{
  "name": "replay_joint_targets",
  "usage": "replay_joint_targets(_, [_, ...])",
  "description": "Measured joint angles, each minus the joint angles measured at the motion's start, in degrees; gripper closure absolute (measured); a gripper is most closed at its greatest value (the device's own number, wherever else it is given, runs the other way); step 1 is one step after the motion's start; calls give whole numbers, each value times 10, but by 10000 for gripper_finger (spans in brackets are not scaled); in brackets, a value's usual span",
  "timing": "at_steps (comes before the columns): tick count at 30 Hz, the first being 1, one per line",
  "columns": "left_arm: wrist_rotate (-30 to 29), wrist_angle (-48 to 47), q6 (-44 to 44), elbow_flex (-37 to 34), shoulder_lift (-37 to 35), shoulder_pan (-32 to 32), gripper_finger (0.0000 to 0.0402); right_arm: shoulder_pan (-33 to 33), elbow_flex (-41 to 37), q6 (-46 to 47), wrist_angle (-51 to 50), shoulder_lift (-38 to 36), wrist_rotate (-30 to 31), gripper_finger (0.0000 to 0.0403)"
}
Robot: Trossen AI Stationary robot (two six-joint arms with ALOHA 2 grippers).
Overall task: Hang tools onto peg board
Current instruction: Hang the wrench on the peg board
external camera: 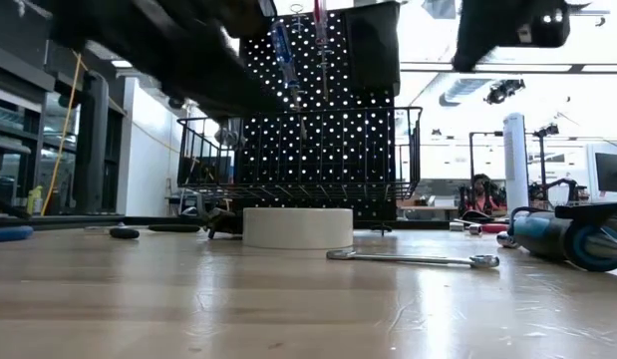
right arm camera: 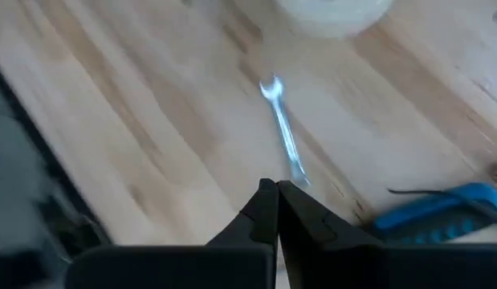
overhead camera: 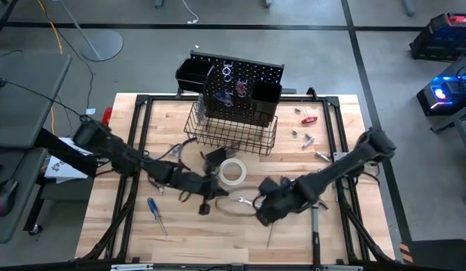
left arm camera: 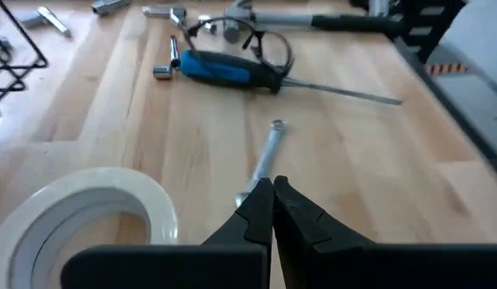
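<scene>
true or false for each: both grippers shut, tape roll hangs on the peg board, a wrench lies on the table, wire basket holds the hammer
1. Both the left gripper and the right gripper are shut. True.
2. The tape roll hangs on the peg board. False: it lies on the table.
3. A silver wrench lies flat on the table. True.
4. The wire basket holds the hammer. False: no hammer shows in it.

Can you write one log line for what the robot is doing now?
left hand: shut, empty, above wrench | right hand: shut, empty
</scene>
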Motion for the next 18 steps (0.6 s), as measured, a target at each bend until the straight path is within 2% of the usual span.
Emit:
replay_joint_targets(3, [45, -5, 27, 51, 65, 28, 401, 1, -36, 50, 48, -37, 17, 403])
replay_joint_targets(6, [85, -33, 36, 106, 123, 50, 402, 2, -58, 61, 89, -46, -8, 403])
replay_joint_targets(9, [100, -85, 30, 150, 157, 64, 401, 3, -86, 36, 155, -26, -45, 403])
replay_joint_targets(11, [109, -110, 22, 163, 161, 68, 401, 3, -101, 32, 187, -5, -54, 403])
replay_joint_targets(18, [121, -140, 42, 163, 123, 69, 401, -15, -156, 57, 194, 46, -46, 403])
